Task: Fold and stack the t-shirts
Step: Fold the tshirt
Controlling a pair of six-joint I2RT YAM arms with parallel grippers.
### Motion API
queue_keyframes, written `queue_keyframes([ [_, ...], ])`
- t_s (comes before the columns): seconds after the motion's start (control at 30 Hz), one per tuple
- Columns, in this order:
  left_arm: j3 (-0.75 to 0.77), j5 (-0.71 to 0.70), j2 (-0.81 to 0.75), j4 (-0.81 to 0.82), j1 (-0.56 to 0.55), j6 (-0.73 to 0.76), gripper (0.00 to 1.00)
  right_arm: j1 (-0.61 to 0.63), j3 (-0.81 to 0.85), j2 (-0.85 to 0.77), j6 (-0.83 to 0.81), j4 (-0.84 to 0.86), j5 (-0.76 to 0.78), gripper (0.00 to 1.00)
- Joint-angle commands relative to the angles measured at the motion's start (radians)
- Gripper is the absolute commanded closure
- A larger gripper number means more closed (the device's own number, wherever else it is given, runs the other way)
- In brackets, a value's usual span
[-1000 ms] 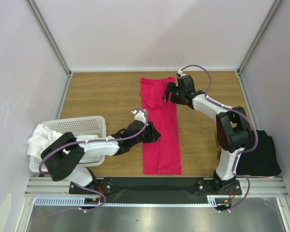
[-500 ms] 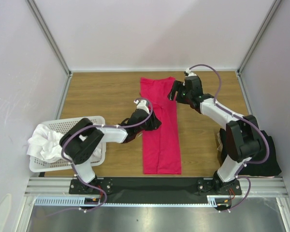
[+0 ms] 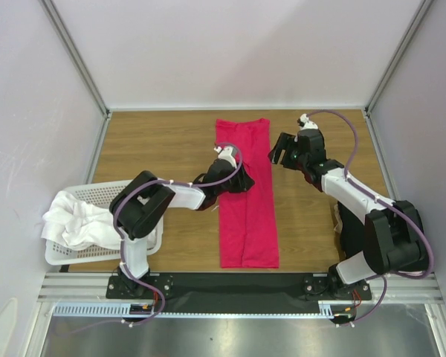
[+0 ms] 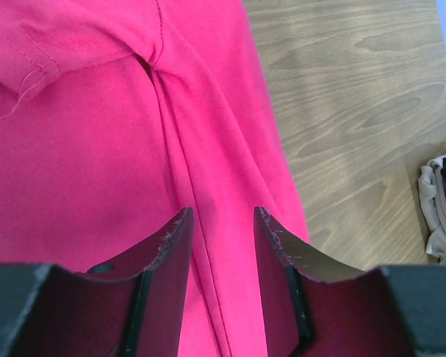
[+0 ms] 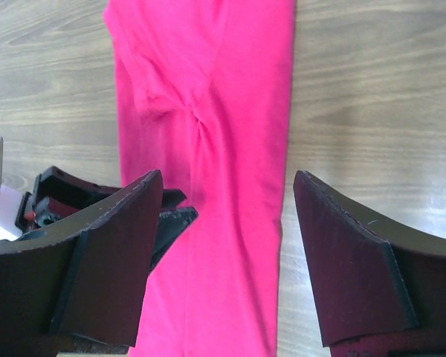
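The crimson-pink t-shirt (image 3: 245, 216) lies on the wooden table as a long narrow strip, its sleeves folded in. My left gripper (image 3: 240, 181) hovers low over the strip's middle. In the left wrist view its jaws (image 4: 223, 216) are open, with pink fabric (image 4: 97, 134) and a fold line showing between them. My right gripper (image 3: 280, 152) sits just right of the strip's upper half, open wide and empty; the right wrist view (image 5: 227, 178) looks down on the shirt (image 5: 230, 74) and the left fingers (image 5: 163, 223). A black t-shirt (image 3: 405, 238) lies at the right edge. White t-shirts (image 3: 70, 223) spill from the basket.
The white perforated basket (image 3: 145, 190) stands at the near left beside the left arm's base. A beige cloth edge (image 4: 435, 204) pokes out by the black pile. Grey walls with metal posts enclose the table on three sides.
My left gripper has slid up and right onto the pink shirt's middle. My right gripper has drawn right, off the shirt's top and over bare wood. The shirt lies as before.
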Motion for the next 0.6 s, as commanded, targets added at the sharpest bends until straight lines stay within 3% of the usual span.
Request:
queue_keyframes([
  [0.0,0.037,0.002,0.019,0.037,0.007,0.022,0.57,-0.005,-0.021,-0.065,0.01,0.038,0.046,0.24],
  [0.37,0.047,-0.035,0.053,0.043,0.007,0.038,0.57,-0.007,-0.045,-0.089,0.016,0.039,0.056,0.24],
  [0.57,0.034,-0.064,0.061,0.062,0.009,0.033,0.71,-0.007,-0.064,-0.11,0.021,0.044,0.071,0.27],
])
